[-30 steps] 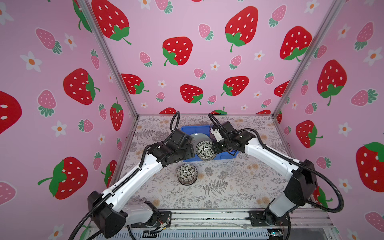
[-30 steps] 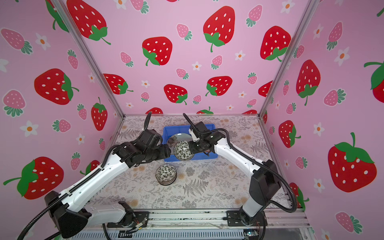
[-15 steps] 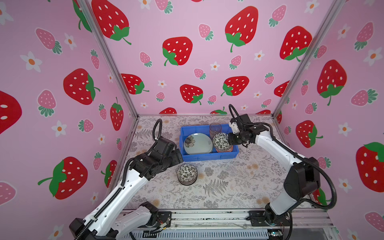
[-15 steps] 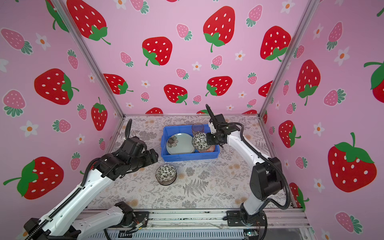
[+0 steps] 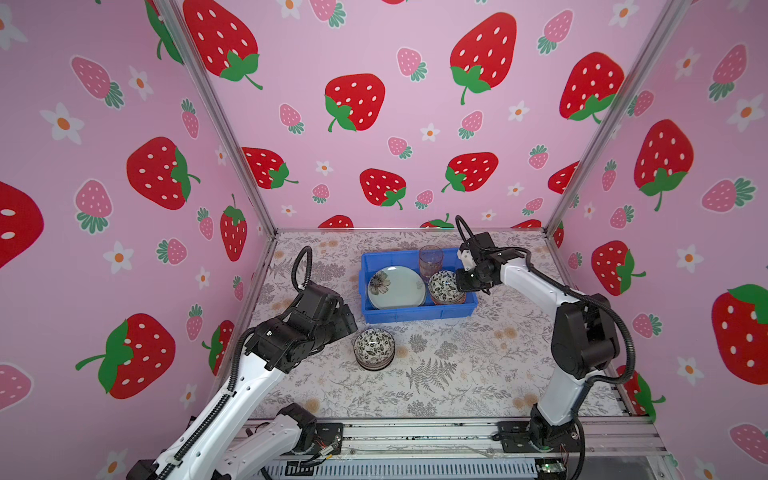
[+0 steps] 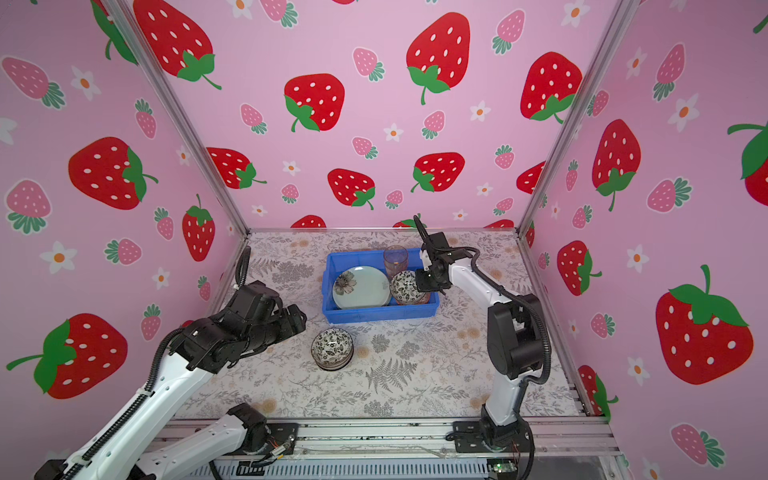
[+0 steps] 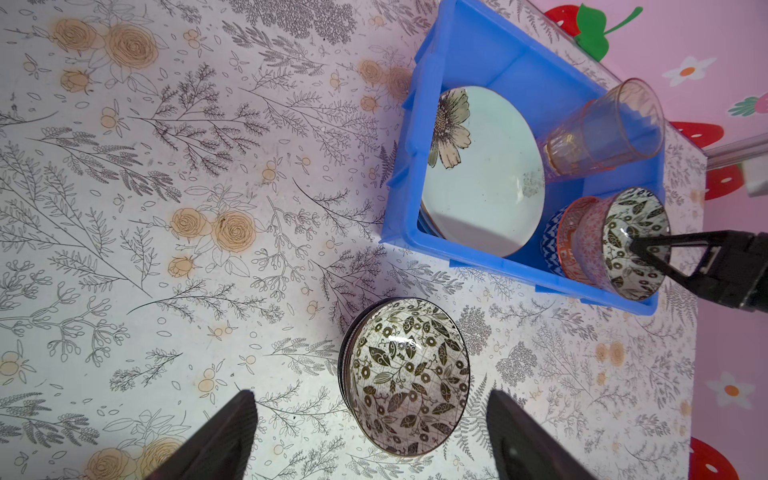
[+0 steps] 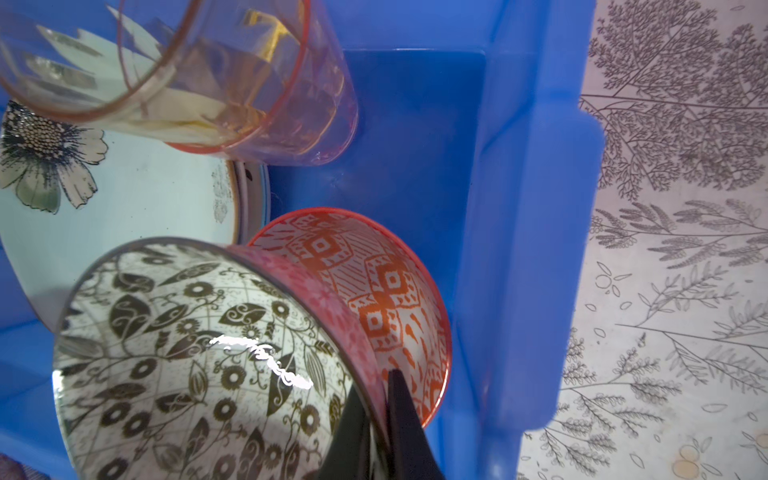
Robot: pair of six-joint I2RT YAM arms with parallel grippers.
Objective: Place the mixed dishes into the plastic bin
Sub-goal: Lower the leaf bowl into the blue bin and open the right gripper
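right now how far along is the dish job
Done: the flower plate, tumbler and orange bowl sit in the blue bin. In hand: the right claw is shut on the rim of a pink-sided bowl, tilted over the orange bowl. Left: the dark floral bowl on the table, with the open left claw near it.

Right tool [image 8: 376, 388] moved the floral bowl [image 8: 187, 353] into the orange bowl [image 8: 374, 282]; left tool [image 7: 370, 397] withdrew.
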